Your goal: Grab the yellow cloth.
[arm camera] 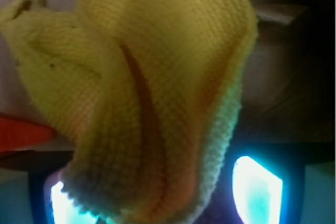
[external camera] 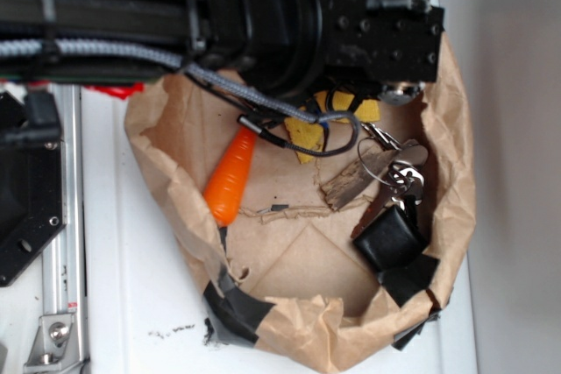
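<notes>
Two fingertips (arm camera: 257,190) glowing at bottom of wrist view, gripper (arm camera: 157,198) still open, yellow cloth (arm camera: 157,87) between them; cloth filling most of that view, hanging in folds. Grab not looking done yet (judgement); closing on cloth and lifting clear remaining. In exterior view, arm covering cloth (external camera: 308,133), only patches showing toward far edge of desk, inside paper bag (external camera: 289,321). Orange carrot (external camera: 230,177) lying just beside cloth. Keys (external camera: 394,168) and black pouch (external camera: 393,238) crowding bag's right side; bag walls hemming arm, open room lying only upward.

There was one yellow cloth (arm camera: 157,93), one orange carrot (external camera: 230,177), one brown paper bag (external camera: 166,172), one black pouch (external camera: 392,240), and what looked like one key ring (external camera: 386,164).
</notes>
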Motion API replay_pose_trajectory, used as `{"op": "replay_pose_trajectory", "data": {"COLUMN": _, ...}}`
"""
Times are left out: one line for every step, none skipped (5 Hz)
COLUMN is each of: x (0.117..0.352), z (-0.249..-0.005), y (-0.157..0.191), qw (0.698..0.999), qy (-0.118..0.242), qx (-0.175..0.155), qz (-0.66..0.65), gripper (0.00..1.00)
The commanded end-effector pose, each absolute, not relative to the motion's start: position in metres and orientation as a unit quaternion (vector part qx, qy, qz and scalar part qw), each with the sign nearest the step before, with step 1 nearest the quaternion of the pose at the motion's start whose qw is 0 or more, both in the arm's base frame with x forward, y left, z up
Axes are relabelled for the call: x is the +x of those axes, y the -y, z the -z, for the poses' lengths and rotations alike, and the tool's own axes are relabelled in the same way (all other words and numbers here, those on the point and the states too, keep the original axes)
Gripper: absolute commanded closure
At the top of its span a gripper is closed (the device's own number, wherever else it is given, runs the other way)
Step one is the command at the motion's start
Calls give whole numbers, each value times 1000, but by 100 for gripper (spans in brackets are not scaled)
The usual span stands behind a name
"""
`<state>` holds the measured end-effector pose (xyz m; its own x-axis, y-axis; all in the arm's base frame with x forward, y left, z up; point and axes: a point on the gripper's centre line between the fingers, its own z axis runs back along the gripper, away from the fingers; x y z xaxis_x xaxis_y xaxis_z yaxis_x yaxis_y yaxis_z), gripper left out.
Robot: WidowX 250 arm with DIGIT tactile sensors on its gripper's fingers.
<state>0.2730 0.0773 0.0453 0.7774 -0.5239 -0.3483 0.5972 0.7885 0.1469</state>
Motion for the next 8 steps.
{"op": "replay_pose_trajectory", "data": {"x": 273, "z": -44, "y": -97, "qw": 943, "qy": -118, "qx": 171, "qz": 260, "gripper": 0}}
{"op": "replay_pose_trajectory", "data": {"x": 272, "z": -40, "y": -97, "qw": 952, "qy": -117, "qx": 148, "qz": 242, "gripper": 100}}
{"op": "replay_pose_trajectory", "data": {"x": 271, "z": -50, "y": -92, "qw": 959, "qy": -111, "qx": 135, "qz": 223, "gripper": 100}}
{"op": "replay_pose_trajectory", "data": {"x": 269, "z": -73, "y": -81, "qw": 976, "qy": -49, "qx": 99, "qz": 189, "gripper": 100}}
{"op": "replay_pose_trajectory", "data": {"x": 263, "z": -123, "y": -44, "qw": 984, "qy": 90, "qx": 34, "qz": 151, "gripper": 100}}
{"op": "replay_pose_trajectory", "data": {"x": 244, "z": -172, "y": -23, "qw": 976, "qy": 207, "qx": 37, "qz": 55, "gripper": 100}}
{"op": "replay_pose_trajectory", "data": {"x": 236, "z": -186, "y": -17, "qw": 963, "qy": 268, "qx": 23, "qz": -20, "gripper": 100}}
{"op": "replay_pose_trajectory", "data": {"x": 243, "z": -180, "y": -10, "qw": 963, "qy": 261, "qx": -18, "qz": -60, "gripper": 100}}
